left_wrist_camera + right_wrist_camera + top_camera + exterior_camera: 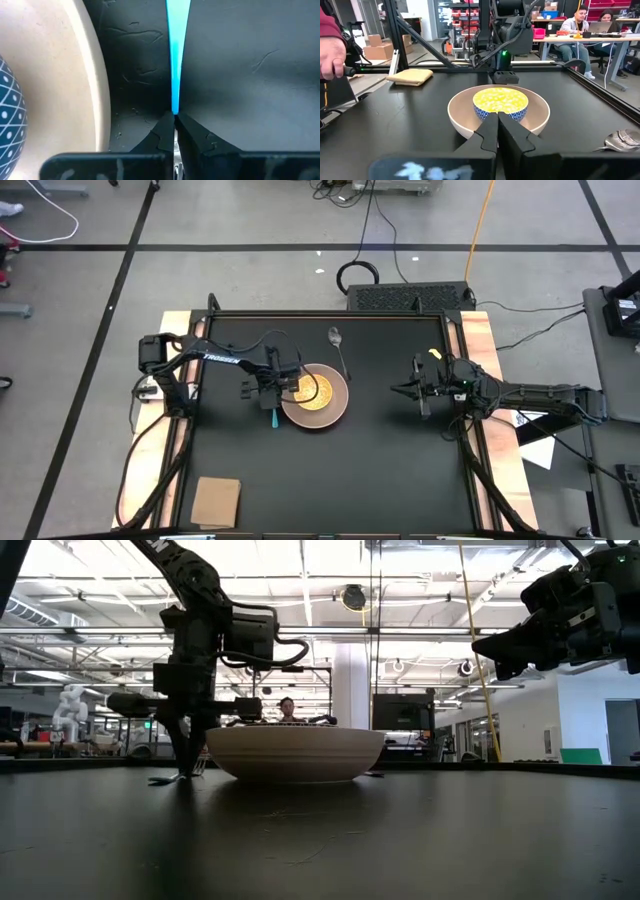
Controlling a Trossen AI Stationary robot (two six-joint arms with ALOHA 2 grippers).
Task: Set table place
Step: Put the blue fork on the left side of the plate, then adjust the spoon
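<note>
Left gripper (174,120) pinched shut on light-blue utensil (175,65), laying it flat just beside pinkish-tan plate (75,75); yellow dish (500,102) inside. Right gripper (497,125) closed, empty, idle opposite.

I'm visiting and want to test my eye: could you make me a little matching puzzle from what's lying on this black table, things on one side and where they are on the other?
Things:
1. yellow dish
2. silver spoon
3. light-blue utensil
4. tan square

Places:
A. near a corner of the table, far from the rest
B. pinched in the left claw, beside the plate
C. sitting on the pinkish-tan plate
D. lying flat beyond the plate, touched by no claw

Pairs: 1-C, 2-D, 3-B, 4-A
</note>
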